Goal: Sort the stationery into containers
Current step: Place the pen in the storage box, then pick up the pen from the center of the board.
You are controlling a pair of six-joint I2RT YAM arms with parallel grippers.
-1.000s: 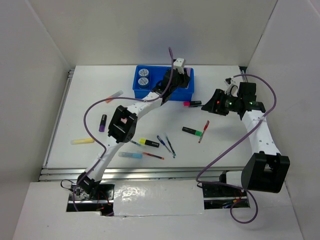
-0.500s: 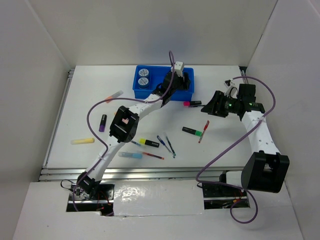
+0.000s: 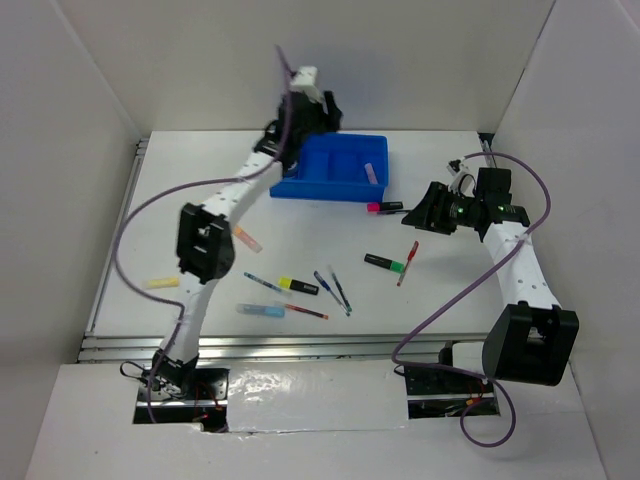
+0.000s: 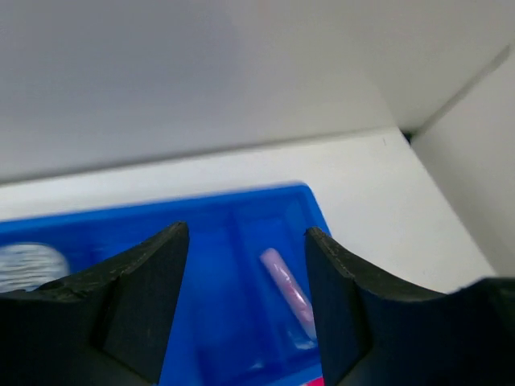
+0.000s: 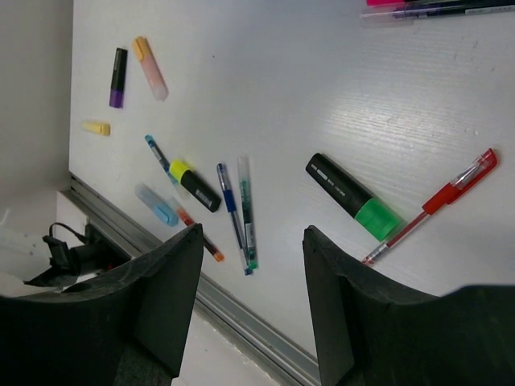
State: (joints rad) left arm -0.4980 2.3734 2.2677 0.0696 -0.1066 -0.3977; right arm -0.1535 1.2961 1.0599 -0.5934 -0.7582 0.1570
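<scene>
Hovering above the far left corner of the blue tray (image 3: 322,189), the left pincer (image 3: 312,104) is spread apart with nothing between its fingers (image 4: 137,289). Its wrist view looks down into the tray, where a pale pink marker (image 4: 286,286) lies in a right-hand compartment and a pale disc (image 4: 28,264) shows at the left edge. The right pincer (image 3: 422,212) is released too and empty, held over the bench (image 3: 200,155) near a pink marker (image 3: 383,207). Loose on the bench lie a green highlighter (image 5: 352,198), a red pen (image 5: 434,203), a blue pen (image 5: 230,211), a yellow highlighter (image 5: 193,183) and a purple marker (image 5: 117,77).
</scene>
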